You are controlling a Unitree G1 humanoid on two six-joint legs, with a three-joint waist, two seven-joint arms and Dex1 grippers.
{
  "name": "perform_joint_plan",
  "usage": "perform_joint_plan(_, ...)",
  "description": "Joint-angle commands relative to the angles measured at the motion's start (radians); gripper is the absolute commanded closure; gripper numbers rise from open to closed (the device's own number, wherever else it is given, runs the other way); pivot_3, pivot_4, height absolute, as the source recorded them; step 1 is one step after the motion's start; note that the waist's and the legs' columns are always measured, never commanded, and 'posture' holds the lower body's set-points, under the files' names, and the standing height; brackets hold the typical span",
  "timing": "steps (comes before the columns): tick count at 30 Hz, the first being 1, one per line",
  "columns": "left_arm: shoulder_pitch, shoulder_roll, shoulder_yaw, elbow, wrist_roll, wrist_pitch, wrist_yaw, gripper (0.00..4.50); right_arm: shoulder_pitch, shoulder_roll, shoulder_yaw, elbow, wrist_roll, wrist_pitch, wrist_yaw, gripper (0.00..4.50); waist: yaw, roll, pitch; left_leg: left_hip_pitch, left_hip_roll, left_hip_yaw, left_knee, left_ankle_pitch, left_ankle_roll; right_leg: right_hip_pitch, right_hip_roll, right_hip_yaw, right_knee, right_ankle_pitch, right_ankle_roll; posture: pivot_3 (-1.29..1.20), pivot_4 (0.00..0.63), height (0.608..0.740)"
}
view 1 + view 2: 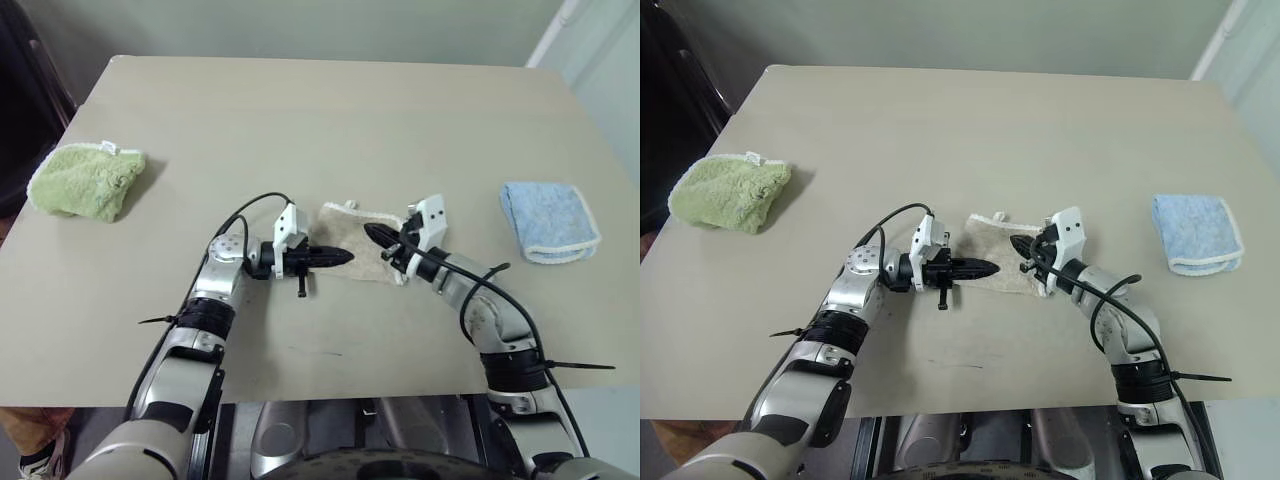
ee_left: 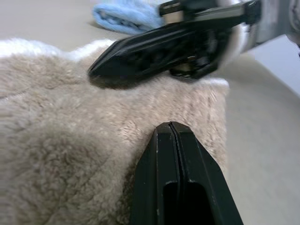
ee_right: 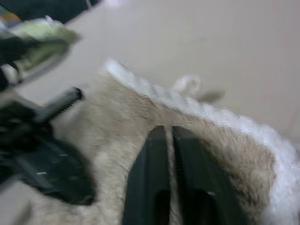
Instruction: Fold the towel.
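Observation:
The towel (image 1: 352, 240), beige ribbed terry with a white border and a small white loop (image 3: 187, 86), lies folded in a small bundle at the middle of the table. My left gripper (image 1: 345, 257) points level across the towel's left edge, shut, its tips resting on the pile (image 2: 70, 154) with nothing between them. From the other side, my right gripper (image 1: 372, 233) points at the left one and lies over the towel's right part. In the right wrist view a narrow gap shows between its fingers (image 3: 145, 159), with no cloth pinched.
A fluffy green cloth (image 1: 85, 180) lies near the table's left edge. A folded light blue cloth (image 1: 548, 220) lies at the right. The beige table (image 1: 320, 110) has bare room behind the towel and in front of it.

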Motion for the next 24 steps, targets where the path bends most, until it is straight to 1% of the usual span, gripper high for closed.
perform_joint_plan(1, -0.015, 0.008, 0.035, -0.116, -0.061, 0.074, 0.007, 4.50, -0.025, -0.028, -0.068, -0.128, 0.106, 0.076, 0.017, 2.99, -0.001, 0.000, 0.000, -0.001, 0.000, 0.000, 0.000, 0.000, 0.000, -0.001, 0.000, 0.000, 0.000, 0.002, 0.001, 0.00, 0.150, 0.703)
perform_joint_plan(3, -0.022, 0.015, 0.050, -0.155, -0.086, 0.117, 0.015, 4.50, -0.028, -0.057, -0.093, -0.157, 0.139, 0.116, 0.018, 2.22, 0.000, 0.000, 0.000, -0.001, 0.000, 0.000, 0.000, 0.000, 0.000, 0.000, 0.000, 0.000, -0.001, 0.002, 0.001, 0.00, 0.150, 0.703)
perform_joint_plan(5, -0.037, 0.028, 0.070, -0.184, -0.111, 0.152, 0.020, 4.50, -0.038, -0.098, -0.137, -0.176, 0.193, 0.174, 0.018, 1.59, 0.000, 0.000, 0.000, -0.001, 0.000, 0.001, 0.000, 0.000, 0.000, 0.000, 0.000, 0.000, -0.001, 0.001, 0.003, 0.00, 0.150, 0.703)
perform_joint_plan(8, -0.054, 0.041, 0.091, -0.194, -0.122, 0.158, 0.031, 4.50, -0.054, -0.151, -0.195, -0.176, 0.272, 0.265, 0.012, 0.49, 0.000, 0.000, 0.000, -0.001, 0.000, 0.001, 0.000, 0.000, 0.000, 0.000, 0.000, 0.001, -0.001, 0.000, 0.002, 0.00, 0.150, 0.703)
perform_joint_plan(9, -0.059, 0.046, 0.096, -0.188, -0.121, 0.152, 0.035, 4.50, -0.057, -0.172, -0.206, -0.170, 0.287, 0.293, 0.014, 0.21, 0.000, 0.000, 0.000, -0.001, 0.000, 0.001, 0.000, 0.000, 0.000, 0.000, 0.000, 0.001, -0.001, 0.000, 0.002, 0.00, 0.150, 0.703)
perform_joint_plan(10, -0.060, 0.056, 0.100, -0.178, -0.114, 0.128, 0.027, 4.50, -0.058, -0.205, -0.218, -0.163, 0.306, 0.330, 0.025, 0.04, 0.000, 0.000, 0.000, -0.001, 0.000, 0.001, 0.000, 0.000, 0.000, 0.000, 0.000, 0.001, -0.001, -0.001, 0.002, 0.00, 0.150, 0.703)
perform_joint_plan(12, -0.057, 0.072, 0.104, -0.166, -0.103, 0.098, 0.015, 4.50, -0.069, -0.250, -0.242, -0.149, 0.345, 0.387, 0.032, 0.04, 0.000, 0.000, 0.000, -0.001, 0.000, 0.001, 0.000, 0.000, 0.000, 0.000, 0.000, 0.001, -0.001, -0.001, 0.002, 0.00, 0.150, 0.703)
perform_joint_plan(15, -0.026, 0.105, 0.109, -0.197, -0.107, 0.088, -0.006, 4.50, -0.118, -0.302, -0.305, -0.121, 0.470, 0.529, 0.023, 0.04, -0.001, 0.000, 0.001, -0.001, 0.000, 0.001, 0.000, 0.000, 0.000, -0.001, 0.000, 0.001, -0.001, -0.002, 0.003, 0.00, 0.150, 0.703)
perform_joint_plan(18, 0.003, 0.121, 0.109, -0.228, -0.115, 0.085, -0.009, 4.50, -0.157, -0.314, -0.355, -0.059, 0.560, 0.650, -0.012, 0.04, -0.003, 0.000, 0.001, -0.001, 0.000, 0.002, -0.001, 0.000, 0.000, -0.001, 0.000, 0.001, -0.001, -0.002, 0.003, 0.00, 0.150, 0.703)
perform_joint_plan(21, 0.045, 0.132, 0.110, -0.278, -0.124, 0.092, -0.006, 4.50, -0.181, -0.329, -0.360, 0.052, 0.575, 0.762, -0.027, 0.04, -0.005, 0.000, 0.001, -0.001, 0.000, 0.002, -0.001, 0.000, 0.000, -0.001, 0.000, 0.001, -0.001, -0.002, 0.003, 0.00, 0.150, 0.703)
perform_joint_plan(24, 0.063, 0.135, 0.112, -0.300, -0.126, 0.096, 0.005, 4.50, -0.197, -0.305, -0.335, 0.114, 0.555, 0.796, -0.044, 0.04, -0.002, 0.001, 0.001, -0.002, 0.000, 0.001, -0.001, 0.000, 0.000, -0.002, 0.000, 0.001, -0.001, -0.002, 0.004, 0.00, 0.150, 0.703)
